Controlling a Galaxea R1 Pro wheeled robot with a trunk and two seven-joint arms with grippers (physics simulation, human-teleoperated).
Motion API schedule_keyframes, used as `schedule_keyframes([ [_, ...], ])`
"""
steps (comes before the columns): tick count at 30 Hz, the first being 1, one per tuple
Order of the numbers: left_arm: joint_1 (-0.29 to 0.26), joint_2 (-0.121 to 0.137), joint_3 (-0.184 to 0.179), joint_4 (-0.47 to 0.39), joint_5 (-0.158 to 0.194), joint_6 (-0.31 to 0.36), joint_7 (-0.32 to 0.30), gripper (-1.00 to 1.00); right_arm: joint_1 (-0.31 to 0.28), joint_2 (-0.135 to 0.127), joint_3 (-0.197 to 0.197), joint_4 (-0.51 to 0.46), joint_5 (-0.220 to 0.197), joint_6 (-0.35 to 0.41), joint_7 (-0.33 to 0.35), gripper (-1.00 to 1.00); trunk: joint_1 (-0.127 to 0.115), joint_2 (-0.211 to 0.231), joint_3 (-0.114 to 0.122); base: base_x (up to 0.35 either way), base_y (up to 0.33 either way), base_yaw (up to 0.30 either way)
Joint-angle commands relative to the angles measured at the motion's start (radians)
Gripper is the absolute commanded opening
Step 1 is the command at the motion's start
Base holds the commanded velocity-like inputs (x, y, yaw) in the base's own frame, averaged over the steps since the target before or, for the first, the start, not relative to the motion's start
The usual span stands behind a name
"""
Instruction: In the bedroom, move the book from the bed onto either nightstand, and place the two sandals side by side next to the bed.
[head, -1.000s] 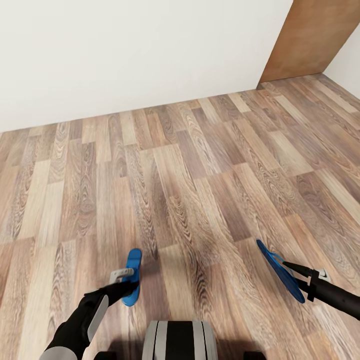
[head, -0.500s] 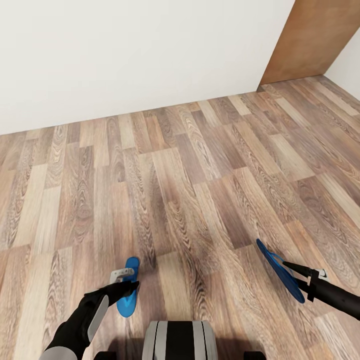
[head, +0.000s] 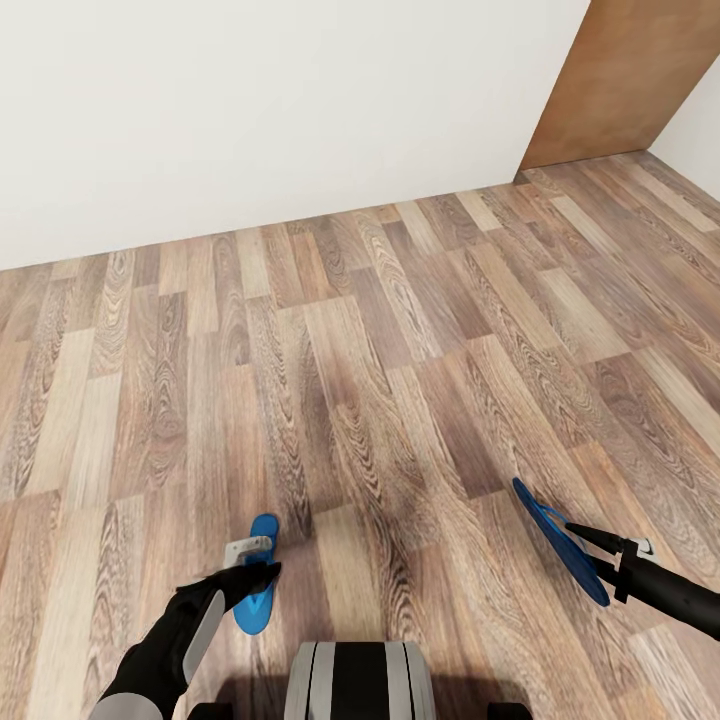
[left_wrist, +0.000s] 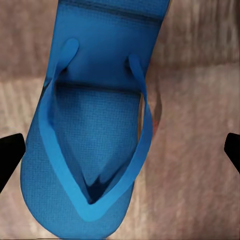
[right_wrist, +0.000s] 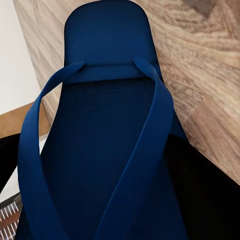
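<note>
Wood-plank floor (head: 400, 350), brown and grey boards, runs up to a white wall (head: 250, 100). One blue sandal (head: 256, 585) lies flat on the floor, straps up, near the robot's base (head: 360, 680). Contact of the sandal's far end cannot be confirmed.

A: left arm status?
B: Left arm reaches forward and low from the lower left of the head view, forearm black with a grey panel. left gripper (head: 252, 568) points ahead and down. In its wrist view both black fingertips (left_wrist: 11, 156) sit wide apart at the frame edges, nothing between them touching either pad.

A: right?
B: Right arm comes in from the lower right edge, black forearm angled toward centre. right gripper (head: 590, 548) is closed on a sandal (head: 556, 538), holding it tilted off the floor. Wrist view has the sandal (right_wrist: 107, 150) lying along the dark fingers.
</note>
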Motion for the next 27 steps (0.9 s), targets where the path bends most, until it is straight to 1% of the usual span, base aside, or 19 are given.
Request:
schedule_keyframes([
  [1, 0.0, -0.011, 0.005, -0.001, 0.005, 0.007, 0.022, 1.0, 0.0, 0.0, -0.001, 0.0, 0.001, 0.004, 0.002, -1.0, 0.0, 0.0, -0.001, 0.0, 0.0, 0.0],
  [2, 0.0, -0.019, 0.002, -0.001, 0.006, 0.007, 0.046, 1.0, 0.0, 0.001, -0.001, 0.0, 0.001, 0.004, 0.001, -1.0, 0.0, 0.0, -0.001, 0.0, 0.0, 0.0],
  [4, 0.0, -0.029, -0.017, -0.001, 0.007, 0.008, 0.074, 1.0, 0.0, 0.001, -0.001, 0.0, 0.001, 0.004, 0.001, -1.0, 0.0, 0.0, -0.001, 0.0, 0.0, 0.0],
  [5, 0.0, -0.03, -0.026, -0.001, 0.007, 0.008, 0.078, 1.0, 0.0, 0.001, -0.001, 0.0, 0.001, 0.004, 0.001, -1.0, 0.0, 0.0, -0.001, 0.0, 0.0, 0.0],
  [7, 0.0, -0.034, -0.059, -0.001, 0.009, 0.008, 0.088, 1.0, 0.0, 0.001, -0.001, 0.0, 0.001, 0.004, 0.002, -1.0, 0.0, 0.0, -0.001, 0.0, 0.0, 0.0],
  [8, 0.0, -0.034, -0.066, 0.0, 0.009, 0.008, 0.09, 1.0, 0.0, 0.001, -0.001, 0.0, 0.001, 0.004, 0.001, -1.0, 0.0, 0.0, -0.001, 0.0, 0.0, 0.0],
  [14, 0.0, -0.034, -0.075, 0.0, 0.01, 0.008, 0.092, 1.0, 0.0, 0.001, -0.001, 0.0, 0.001, 0.004, 0.001, -1.0, 0.0, 0.0, -0.001, 0.0, 0.0, 0.0],
  [27, 0.0, -0.031, -0.07, 0.0, 0.011, 0.008, 0.094, 1.0, 0.0, 0.001, -0.001, 0.001, 0.001, 0.004, 0.002, -1.0, 0.0, 0.0, -0.001, 0.0, 0.0, 0.0],
])
